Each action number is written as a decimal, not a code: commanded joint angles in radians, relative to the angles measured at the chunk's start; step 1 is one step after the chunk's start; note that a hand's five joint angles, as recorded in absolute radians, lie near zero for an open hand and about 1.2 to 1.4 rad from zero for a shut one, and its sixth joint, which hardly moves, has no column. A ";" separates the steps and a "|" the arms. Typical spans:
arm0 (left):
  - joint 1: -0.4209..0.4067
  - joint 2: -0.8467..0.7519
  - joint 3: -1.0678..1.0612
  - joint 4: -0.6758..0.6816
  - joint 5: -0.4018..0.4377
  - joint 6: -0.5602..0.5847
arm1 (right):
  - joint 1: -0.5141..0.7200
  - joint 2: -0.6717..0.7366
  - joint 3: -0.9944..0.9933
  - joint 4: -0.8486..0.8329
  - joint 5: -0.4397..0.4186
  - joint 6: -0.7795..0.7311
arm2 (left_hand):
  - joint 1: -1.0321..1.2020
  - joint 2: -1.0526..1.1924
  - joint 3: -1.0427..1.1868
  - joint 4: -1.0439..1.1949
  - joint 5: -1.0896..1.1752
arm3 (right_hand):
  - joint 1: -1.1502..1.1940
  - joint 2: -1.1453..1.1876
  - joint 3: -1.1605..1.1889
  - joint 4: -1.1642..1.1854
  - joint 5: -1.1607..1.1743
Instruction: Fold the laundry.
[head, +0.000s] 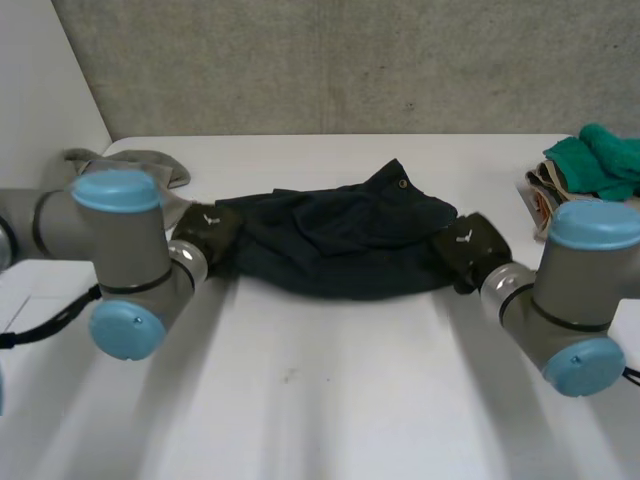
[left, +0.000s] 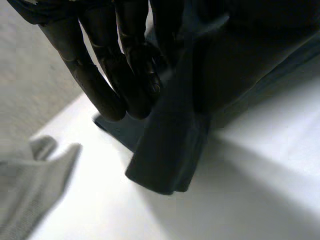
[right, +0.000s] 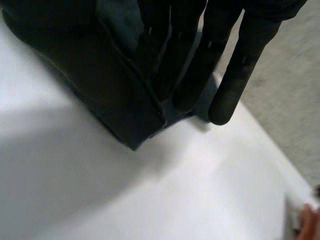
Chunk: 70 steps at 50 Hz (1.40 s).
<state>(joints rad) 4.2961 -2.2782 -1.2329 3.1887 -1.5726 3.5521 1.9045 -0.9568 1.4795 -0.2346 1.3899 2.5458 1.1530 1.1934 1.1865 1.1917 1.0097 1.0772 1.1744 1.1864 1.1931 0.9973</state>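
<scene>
the right hand (right: 190, 55) comes in with straight fingers (right: 182, 85) laid against a dark navy garment (right: 85, 65), their tips near its stitched corner (right: 136, 142), at about one o'clock from that corner. the outermost finger's tip sits at the cloth's edge. the white table (right: 165, 195) spreads out at the corner's five o'clock. a grey speckled surface (right: 285, 90) lies past the table's edge, at three o'clock from the fingertips.
</scene>
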 joint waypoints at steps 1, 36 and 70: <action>-0.001 0.239 -0.025 0.008 0.012 -0.065 | -0.019 -0.197 -0.060 0.060 0.003 0.097 | 0.243 0.203 0.210 0.205 0.212 | 0.319 0.222 0.210 0.203 0.224; -0.001 0.177 0.158 -0.164 0.034 -0.262 | -0.045 -0.057 -0.541 0.420 0.061 0.300 | 0.243 0.203 0.210 0.205 0.212 | 0.319 0.222 0.210 0.203 0.224; 0.010 0.298 -0.329 -0.027 0.186 -0.124 | 0.100 -0.264 -0.013 0.552 0.075 0.284 | -0.740 -0.781 -0.774 -0.779 -0.772 | -0.621 -0.718 -0.730 -0.737 -0.715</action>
<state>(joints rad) 4.3091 -1.9414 -1.4592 3.0923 -1.4564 3.3600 1.9623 -1.2083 1.3233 0.3182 1.5179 2.7484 0.2910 0.2857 0.2811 0.2846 0.1143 0.3485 0.3444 0.3536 0.3503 0.1850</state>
